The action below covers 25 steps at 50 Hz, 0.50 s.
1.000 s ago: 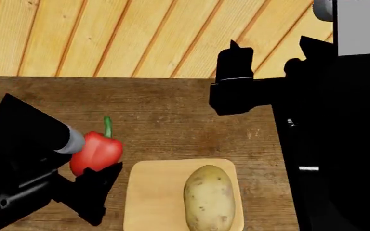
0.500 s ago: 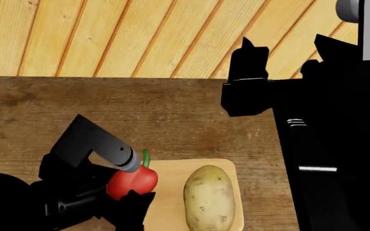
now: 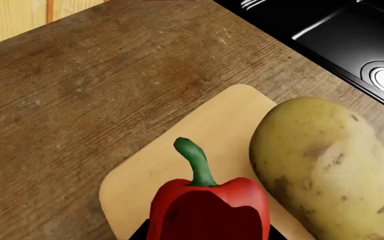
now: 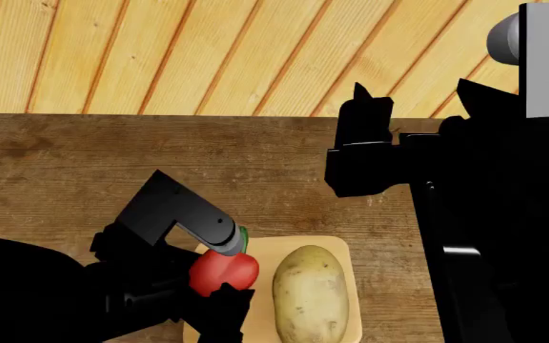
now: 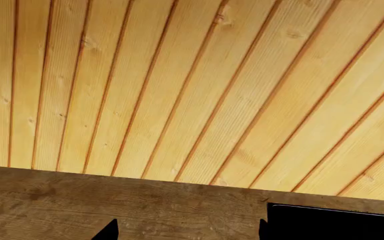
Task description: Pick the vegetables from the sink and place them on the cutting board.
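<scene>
My left gripper (image 4: 219, 282) is clamping the red bell pepper (image 4: 223, 271) over the cutting board (image 4: 260, 251), my arm hiding the board's left edge. The potato (image 4: 310, 293) is lying beside it, cropped below. My right gripper (image 4: 362, 146) is hovering near the sink (image 4: 503, 271), jaws seemingly apart.

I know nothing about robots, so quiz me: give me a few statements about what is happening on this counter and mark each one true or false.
1. The potato lies on the cutting board. True.
2. The bell pepper is still in the sink. False: the left gripper holds it over the board, beside the potato.
3. The right gripper carries a vegetable. False: nothing shows between its jaws.
4. The pepper's green stem is visible. True.
5. The board sits inside the sink. False: it lies on the wooden countertop beside it.
</scene>
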Motion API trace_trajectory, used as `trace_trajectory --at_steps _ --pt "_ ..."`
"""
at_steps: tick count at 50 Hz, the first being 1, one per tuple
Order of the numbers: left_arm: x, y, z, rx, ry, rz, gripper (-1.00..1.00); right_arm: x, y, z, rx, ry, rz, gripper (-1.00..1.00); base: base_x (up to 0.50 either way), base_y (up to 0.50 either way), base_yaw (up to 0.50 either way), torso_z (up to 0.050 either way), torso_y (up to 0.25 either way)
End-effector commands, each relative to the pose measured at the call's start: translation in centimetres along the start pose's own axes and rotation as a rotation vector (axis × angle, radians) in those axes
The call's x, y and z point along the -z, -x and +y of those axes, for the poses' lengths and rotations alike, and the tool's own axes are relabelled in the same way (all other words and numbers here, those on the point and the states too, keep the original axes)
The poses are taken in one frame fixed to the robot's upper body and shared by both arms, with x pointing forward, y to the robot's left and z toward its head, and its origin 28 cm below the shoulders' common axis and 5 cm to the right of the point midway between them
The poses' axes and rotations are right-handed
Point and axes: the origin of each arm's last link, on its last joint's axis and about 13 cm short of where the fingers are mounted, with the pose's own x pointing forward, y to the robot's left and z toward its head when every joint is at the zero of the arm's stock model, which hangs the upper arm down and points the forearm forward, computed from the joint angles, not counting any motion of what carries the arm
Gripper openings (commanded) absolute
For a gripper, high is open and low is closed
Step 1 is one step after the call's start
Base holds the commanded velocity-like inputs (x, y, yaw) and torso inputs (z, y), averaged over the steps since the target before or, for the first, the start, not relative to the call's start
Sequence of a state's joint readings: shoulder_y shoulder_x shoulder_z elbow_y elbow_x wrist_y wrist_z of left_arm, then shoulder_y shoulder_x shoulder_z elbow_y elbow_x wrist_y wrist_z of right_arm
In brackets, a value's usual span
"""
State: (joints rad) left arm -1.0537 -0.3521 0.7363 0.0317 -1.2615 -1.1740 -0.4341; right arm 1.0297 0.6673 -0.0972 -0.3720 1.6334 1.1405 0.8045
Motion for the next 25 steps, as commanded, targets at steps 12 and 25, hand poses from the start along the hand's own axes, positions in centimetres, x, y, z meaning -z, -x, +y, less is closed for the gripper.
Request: trace_trajectory --at_steps 12,25 --pt "-1.1 -0.3 -0.5 0.009 -0.018 -0.009 1.00 0.6 0.2 -0.2 -0.015 -0.022 0.005 1.00 0.00 0.00 0.00 0.000 0.000" --pt "-1.4 3.4 -0.3 0.012 0.017 -0.086 1.00 0.9 0.4 -0.2 -0.012 -0.027 0.006 1.00 0.00 0.00 0.00 0.000 0.000"
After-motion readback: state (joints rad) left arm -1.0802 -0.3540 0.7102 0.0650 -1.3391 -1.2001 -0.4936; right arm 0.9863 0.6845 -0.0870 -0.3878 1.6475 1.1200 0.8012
